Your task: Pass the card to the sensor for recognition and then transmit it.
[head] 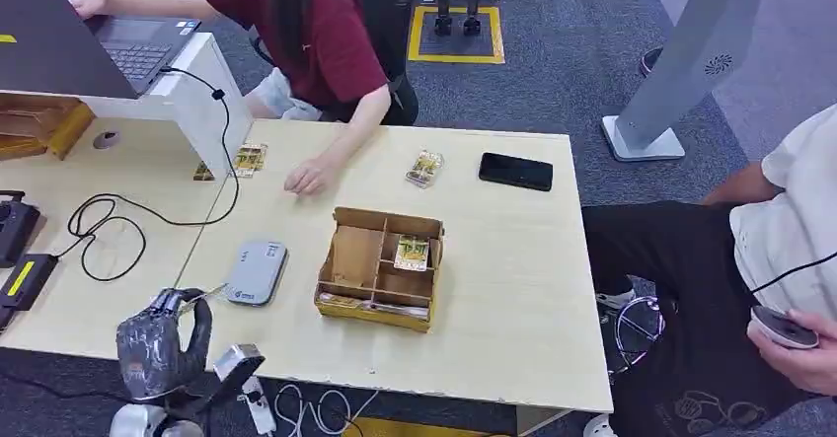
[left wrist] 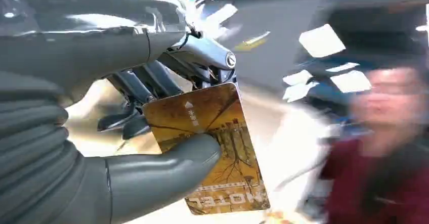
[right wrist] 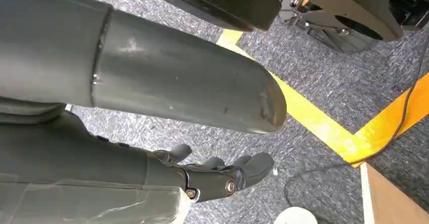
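- Nearest the head camera, at about 7 o'clock, the left hand (head: 158, 343) is seen at the near edge of the table (head: 513, 299).
- A card (left wrist: 212, 143) is pinched between the thumb and fingers (left wrist: 136, 82) of the left hand, as seen close up by the left wrist camera. It is yellow-brown, with a tree drawing and the word HOTEL on it.
- At about 1 o'clock from that hand, close by, a grey sensor (head: 257, 271) is laid flat on the table. It is not touched by the hand.
- Near the middle of the table, a cardboard box (head: 380, 267) with small sections is set, at 3 o'clock from the sensor. One more card (head: 412, 252) is seen inside a section.
- Other cards (head: 424, 168) and a black phone (head: 515, 171) are laid at about 12 o'clock, at the far side of the table.
- A person in a red shirt (head: 326, 33) is seated at the far side, with one hand (head: 311, 176) rested on the table.
- Nothing is held by the right hand (right wrist: 222, 176). Its fingers are loosely bent over grey carpet (right wrist: 313, 67) with yellow tape (right wrist: 324, 123).
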